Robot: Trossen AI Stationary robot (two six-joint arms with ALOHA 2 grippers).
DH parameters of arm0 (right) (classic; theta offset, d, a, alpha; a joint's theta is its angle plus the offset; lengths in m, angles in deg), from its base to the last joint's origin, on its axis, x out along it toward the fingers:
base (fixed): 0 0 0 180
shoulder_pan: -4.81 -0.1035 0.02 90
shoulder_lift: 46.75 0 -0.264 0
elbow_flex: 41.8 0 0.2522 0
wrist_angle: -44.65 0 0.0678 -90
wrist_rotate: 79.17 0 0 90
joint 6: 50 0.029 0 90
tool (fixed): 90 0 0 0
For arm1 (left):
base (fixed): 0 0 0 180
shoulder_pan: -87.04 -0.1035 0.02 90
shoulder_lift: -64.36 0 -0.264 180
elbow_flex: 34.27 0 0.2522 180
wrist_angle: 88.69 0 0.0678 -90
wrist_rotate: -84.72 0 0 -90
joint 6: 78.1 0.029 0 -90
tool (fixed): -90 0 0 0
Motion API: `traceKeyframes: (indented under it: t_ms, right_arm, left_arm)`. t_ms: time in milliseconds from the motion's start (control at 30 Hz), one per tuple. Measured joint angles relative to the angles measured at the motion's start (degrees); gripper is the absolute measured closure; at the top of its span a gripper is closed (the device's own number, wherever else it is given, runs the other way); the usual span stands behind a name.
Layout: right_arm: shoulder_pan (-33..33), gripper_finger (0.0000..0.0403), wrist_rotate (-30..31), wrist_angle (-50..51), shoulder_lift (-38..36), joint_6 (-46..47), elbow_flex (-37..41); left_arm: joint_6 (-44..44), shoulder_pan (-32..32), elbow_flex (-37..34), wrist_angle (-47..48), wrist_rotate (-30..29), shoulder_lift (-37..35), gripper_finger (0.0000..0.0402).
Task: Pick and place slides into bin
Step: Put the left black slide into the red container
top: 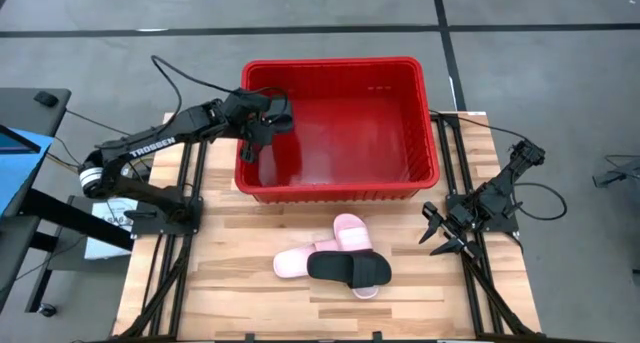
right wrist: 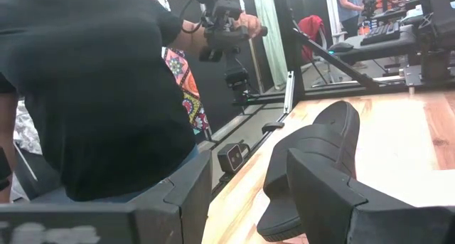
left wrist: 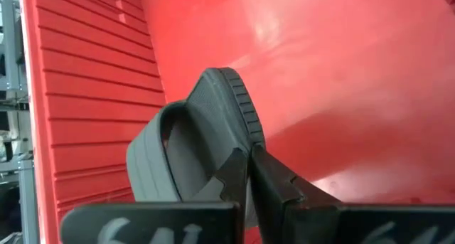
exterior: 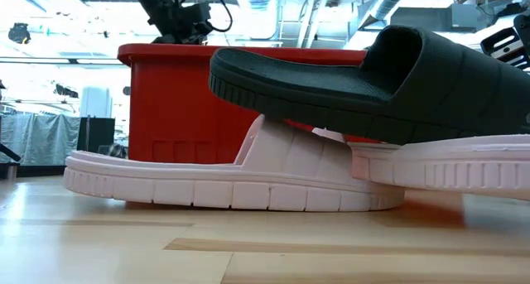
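Observation:
The red bin (top: 330,190) stands at the table's far middle; it also shows in the low view (exterior: 178,102). My left gripper (top: 268,125) is inside the bin by its left wall, shut on a black slide (left wrist: 206,130). A second black slide (top: 350,268) lies across two pale pink slides (top: 347,230) (top: 293,265) on the table's near middle. In the low view this black slide (exterior: 373,77) rests tilted on the straps of the pink ones (exterior: 232,172) (exterior: 447,164). My right gripper (top: 440,240) is open and empty at the table's right edge. My left gripper pinches the black slide's sole (left wrist: 242,155) between its two fingers, beside the strap (left wrist: 151,162); one finger (left wrist: 231,176) is on the footbed side, the other (left wrist: 277,183) on the underside. The slide sticks out ahead of the fingers, clear of the bin's floor (left wrist: 355,94).
The bin's slotted left wall (left wrist: 92,94) is close beside the held slide. A person in a black shirt (right wrist: 92,94) stands beyond the table's edge. Bare wood lies left and right of the slides.

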State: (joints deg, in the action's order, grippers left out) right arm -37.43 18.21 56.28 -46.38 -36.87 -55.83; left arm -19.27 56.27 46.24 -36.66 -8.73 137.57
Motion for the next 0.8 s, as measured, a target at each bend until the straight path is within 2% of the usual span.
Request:
traceKeyframes:
  t_ms: [800]
  right_arm:
    - [0.0,0.0230,0.0,0.0,0.0,0.0,0.0]
  left_arm:
    - [-2.4,0.0,0.0,2.3,-0.7,0.0,0.0401]
